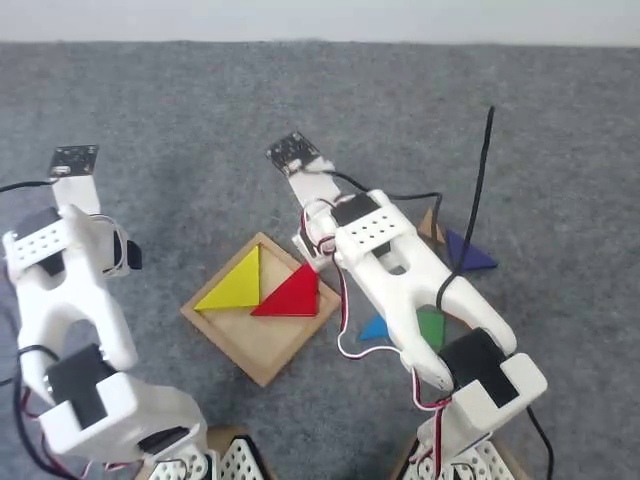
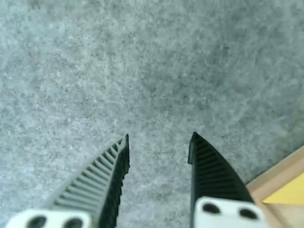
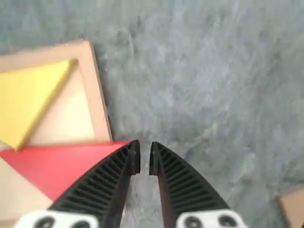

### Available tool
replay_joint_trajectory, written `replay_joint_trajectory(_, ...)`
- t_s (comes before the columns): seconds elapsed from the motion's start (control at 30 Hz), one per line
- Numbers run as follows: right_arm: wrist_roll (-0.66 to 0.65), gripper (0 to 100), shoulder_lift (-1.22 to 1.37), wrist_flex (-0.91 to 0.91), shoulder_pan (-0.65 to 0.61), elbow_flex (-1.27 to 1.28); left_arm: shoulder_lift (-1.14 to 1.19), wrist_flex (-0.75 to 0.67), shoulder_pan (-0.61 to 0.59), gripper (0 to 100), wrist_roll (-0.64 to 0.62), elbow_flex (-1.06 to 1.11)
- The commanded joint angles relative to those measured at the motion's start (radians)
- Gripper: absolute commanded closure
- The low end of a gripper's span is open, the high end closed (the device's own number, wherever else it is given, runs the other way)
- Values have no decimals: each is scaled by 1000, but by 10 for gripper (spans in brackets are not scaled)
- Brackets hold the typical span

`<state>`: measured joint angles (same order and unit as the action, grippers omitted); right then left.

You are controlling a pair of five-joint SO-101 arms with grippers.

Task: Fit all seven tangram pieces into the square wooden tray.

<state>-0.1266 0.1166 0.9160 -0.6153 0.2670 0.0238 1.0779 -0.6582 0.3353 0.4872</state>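
The square wooden tray (image 1: pixel 262 360) lies mid-table with a yellow triangle (image 1: pixel 235 283) flat inside it. A red triangle (image 1: pixel 292 295) lies beside the yellow one, and one corner (image 3: pixel 61 164) rests over the tray rim (image 3: pixel 97 102). My right gripper (image 3: pixel 142 156) hangs at that red corner, shut with a hair's gap and nothing between the fingers; from above it (image 1: pixel 306 255) sits at the tray's far right edge. My left gripper (image 2: pixel 159 145) is open over bare carpet, just left of the tray corner (image 2: pixel 278 183).
Loose pieces lie to the right under the right arm: a dark blue triangle (image 1: pixel 468 252), a green piece (image 1: pixel 431 325), a light blue piece (image 1: pixel 374 328) and a tan piece (image 1: pixel 430 224). Grey carpet covers the table around the tray.
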Motion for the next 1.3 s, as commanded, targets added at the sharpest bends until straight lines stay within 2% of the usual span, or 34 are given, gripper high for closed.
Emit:
replay_joint_trajectory(0.0, -12, 943, 33, -13, -44, -127, -38, -18, 8, 800, 6, -12)
replay_joint_trajectory(0.17, -17, 914, 160, -5, -134, -155, -38, -20, 2, 800, 8, -12)
replay_joint_trajectory(0.33, -17, 929, 170, 81, -117, -153, -40, -20, 0, 799, 12, -12)
replay_joint_trajectory(0.43, -15, 929, 139, 134, -82, -129, -40, -20, 3, 799, 9, -13)
replay_joint_trajectory(0.63, -15, 929, -24, 127, -36, 38, -40, -20, 2, 799, 8, -13)
replay_joint_trajectory(0.77, -17, 929, -142, 74, -54, 184, -40, -20, 8, 799, 6, -13)
replay_joint_trajectory(0.9, -17, 927, -150, 21, -107, 261, -40, -8, 37, 799, 11, -18)
replay_joint_trajectory(0.97, -17, 928, -142, 22, -125, 258, -61, 63, 78, 800, 17, -39)
replay_joint_trajectory(1.03, -17, 928, -139, 19, -127, 258, -130, 147, 127, 800, 61, -56)
replay_joint_trajectory(1.13, -17, 929, -131, 19, -119, 259, -359, 235, 193, 799, 183, -18)
replay_joint_trajectory(1.27, -20, 929, -130, 21, -111, 262, -701, 384, 278, 798, 454, 151)
